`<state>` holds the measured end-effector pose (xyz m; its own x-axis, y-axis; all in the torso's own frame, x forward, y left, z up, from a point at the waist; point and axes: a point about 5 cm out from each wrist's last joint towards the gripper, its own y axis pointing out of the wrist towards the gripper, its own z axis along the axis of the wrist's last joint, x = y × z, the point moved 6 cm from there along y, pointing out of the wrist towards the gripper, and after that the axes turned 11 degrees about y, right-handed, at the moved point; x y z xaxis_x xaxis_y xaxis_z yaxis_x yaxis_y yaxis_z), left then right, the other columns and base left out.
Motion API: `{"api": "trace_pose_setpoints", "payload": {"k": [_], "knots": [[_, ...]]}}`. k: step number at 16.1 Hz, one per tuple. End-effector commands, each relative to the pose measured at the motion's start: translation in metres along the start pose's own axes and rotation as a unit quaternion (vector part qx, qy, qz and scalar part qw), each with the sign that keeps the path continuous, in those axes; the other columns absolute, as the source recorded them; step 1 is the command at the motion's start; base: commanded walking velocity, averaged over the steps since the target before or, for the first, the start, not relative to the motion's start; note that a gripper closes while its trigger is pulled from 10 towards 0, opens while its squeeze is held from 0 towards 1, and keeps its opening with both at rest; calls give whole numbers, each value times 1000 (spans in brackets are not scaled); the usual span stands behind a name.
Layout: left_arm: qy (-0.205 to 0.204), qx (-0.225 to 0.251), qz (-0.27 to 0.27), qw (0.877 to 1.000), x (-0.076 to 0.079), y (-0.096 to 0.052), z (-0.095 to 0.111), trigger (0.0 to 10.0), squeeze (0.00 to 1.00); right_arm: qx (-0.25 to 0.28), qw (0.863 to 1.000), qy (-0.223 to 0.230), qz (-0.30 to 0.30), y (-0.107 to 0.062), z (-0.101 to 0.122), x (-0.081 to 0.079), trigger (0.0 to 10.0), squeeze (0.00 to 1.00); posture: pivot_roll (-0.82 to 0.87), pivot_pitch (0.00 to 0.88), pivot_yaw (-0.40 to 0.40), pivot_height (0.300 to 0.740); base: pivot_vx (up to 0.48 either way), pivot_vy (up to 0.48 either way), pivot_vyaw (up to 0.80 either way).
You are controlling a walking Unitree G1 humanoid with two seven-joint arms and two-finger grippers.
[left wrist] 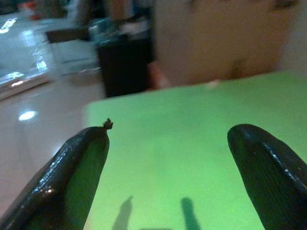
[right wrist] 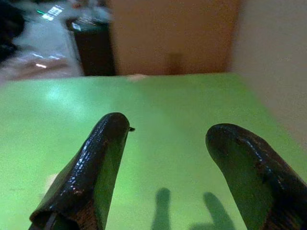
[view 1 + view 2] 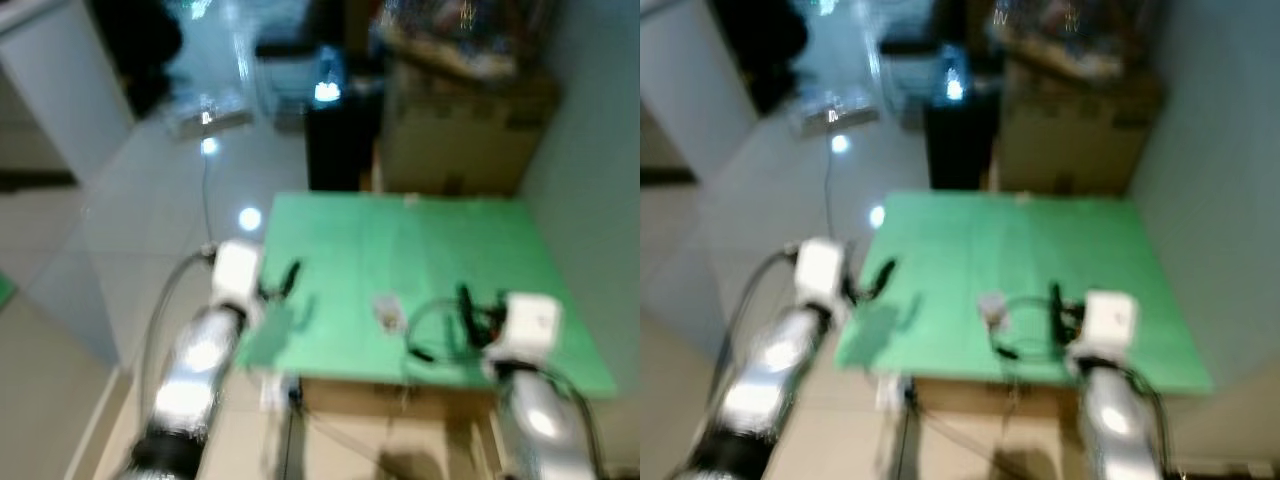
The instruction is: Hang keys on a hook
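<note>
Green tabletop (image 3: 420, 250) fills the middle of the blurred head views, with a brown cardboard box (image 3: 460, 130) and a black bin (image 3: 335, 145) behind it at the top. Near the table's front edge, lower centre, lies a small pale object (image 3: 387, 312), probably the keys. Left gripper (image 1: 168, 163) hovers at the table's left edge, fingers spread. Right gripper (image 2: 165, 163) hovers lower right, fingers also apart.
</note>
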<state>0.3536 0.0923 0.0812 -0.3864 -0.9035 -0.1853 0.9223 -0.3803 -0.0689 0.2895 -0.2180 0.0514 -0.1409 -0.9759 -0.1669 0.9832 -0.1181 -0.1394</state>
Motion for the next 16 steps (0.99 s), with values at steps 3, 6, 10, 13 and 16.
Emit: {"api": "trace_pose_setpoints", "payload": {"k": [3, 6, 10, 13, 16], "knots": [[1, -24, 22, 999, -14, -6, -15, 10000, 0, 7, 1000, 0, 8, 2, 4, -7, 10000, 0, -131, 0, 53, 740, 0, 0, 0], [0, -26, 26, 999, -15, -5, -16, 10000, 0, 8, 1000, 0, 11, 3, 4, -8, 10000, 0, -130, 0, 52, 740, 0, 0, 0], [4, -25, 36, 999, -22, -5, -16, 10000, 0, 8, 1000, 7, 9, 16, 8, -8, 10000, 0, -111, 0, 54, 740, 0, 0, 0], [33, -16, 14, 999, -16, -5, -8, 10000, 0, 3, 1000, -6, 6, 42, 7, -17, 10000, 0, -63, 0, 70, 740, 0, 0, 0], [35, -7, -41, 999, -4, -19, -4, 10000, 0, 6, 1000, -9, -14, 64, 13, -22, 10000, 0, -3, 0, 89, 740, 0, 0, 0]]}}
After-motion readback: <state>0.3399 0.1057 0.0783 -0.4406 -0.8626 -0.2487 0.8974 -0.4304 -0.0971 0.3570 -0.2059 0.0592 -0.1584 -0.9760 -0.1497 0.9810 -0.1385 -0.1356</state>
